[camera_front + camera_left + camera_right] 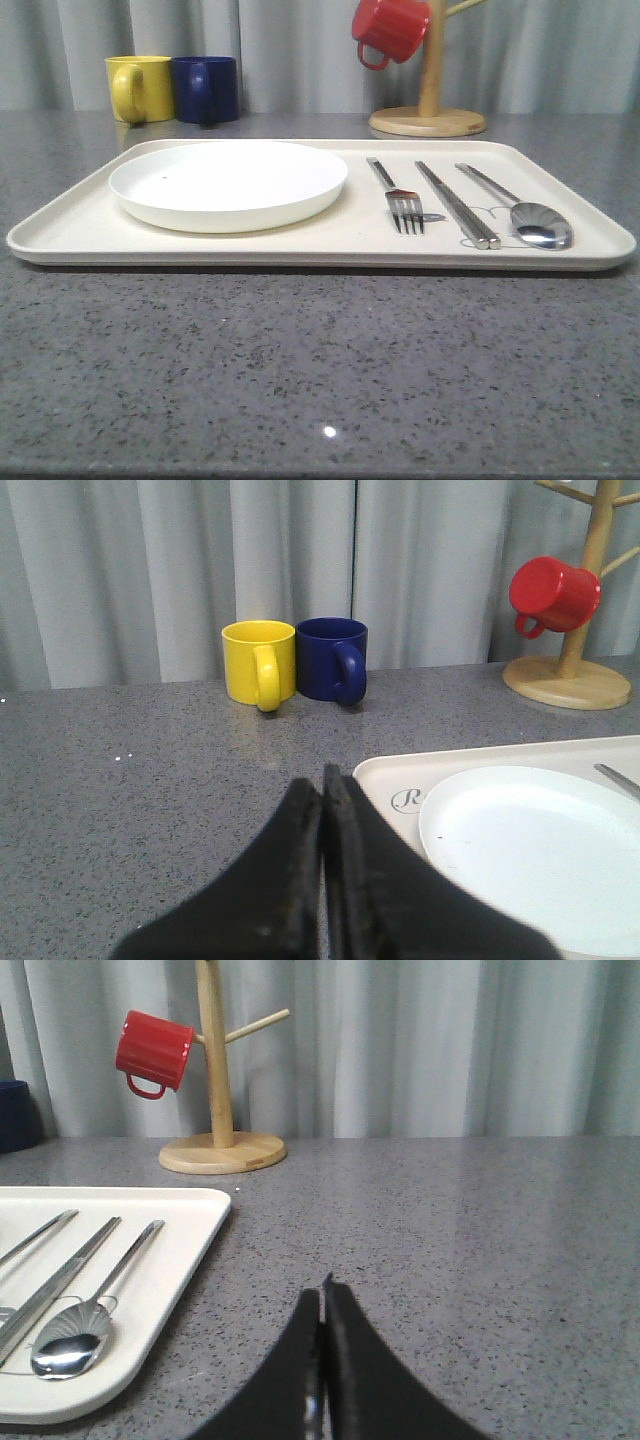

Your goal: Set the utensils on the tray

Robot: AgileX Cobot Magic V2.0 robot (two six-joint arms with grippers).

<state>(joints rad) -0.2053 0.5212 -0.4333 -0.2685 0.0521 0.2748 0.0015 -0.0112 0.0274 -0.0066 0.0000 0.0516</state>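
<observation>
The cream tray (70, 235) lies across the middle of the table. On its right half rest a silver fork (397, 195), a pair of chopsticks (457, 205) and a spoon (525, 212), side by side. The spoon (75, 1335) and chopsticks (55, 1275) also lie on the tray (175, 1250) in the right wrist view. My left gripper (323, 777) is shut and empty above the table, just left of the tray (400, 775). My right gripper (322, 1292) is shut and empty over bare table to the right of the tray.
A round white plate (228, 183) sits on the tray's left half. A yellow mug (138, 87) and a blue mug (206, 89) stand at the back left. A wooden mug tree (428, 110) holding a red mug (388, 30) stands at the back right.
</observation>
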